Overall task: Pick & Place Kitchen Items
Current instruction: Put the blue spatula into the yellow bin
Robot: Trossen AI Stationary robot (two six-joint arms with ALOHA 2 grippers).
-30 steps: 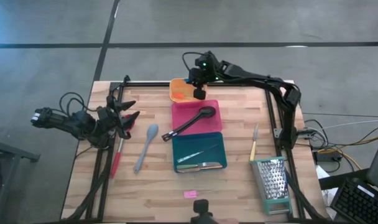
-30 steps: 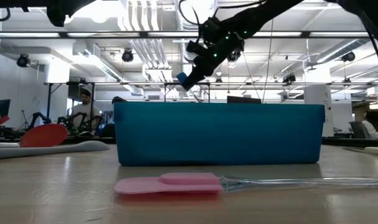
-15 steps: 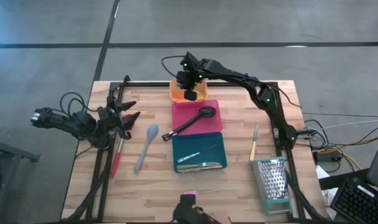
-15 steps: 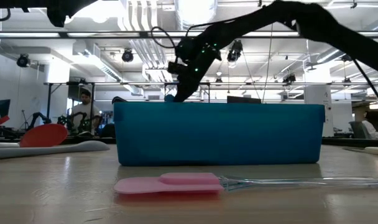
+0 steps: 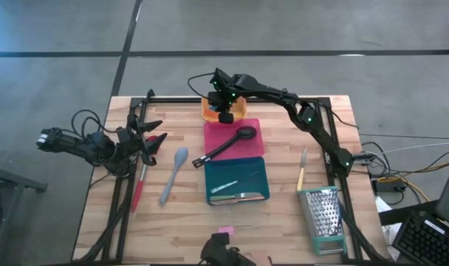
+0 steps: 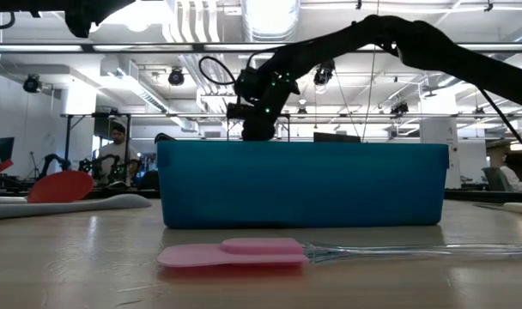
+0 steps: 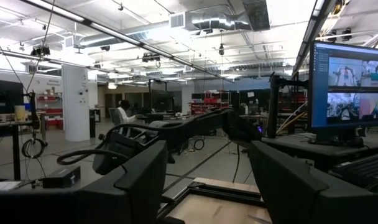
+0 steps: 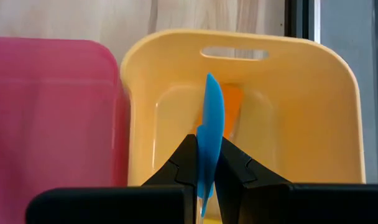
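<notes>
Right wrist view: end effector (image 8: 204, 163) gripping blue piece (image 8: 210, 124) over orange tray (image 8: 326, 106).

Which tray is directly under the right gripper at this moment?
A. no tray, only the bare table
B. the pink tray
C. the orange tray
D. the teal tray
C: the right wrist view shows the right gripper shut on a thin blue piece, with the orange tray directly below, and the high view places that gripper over the same tray.
</notes>
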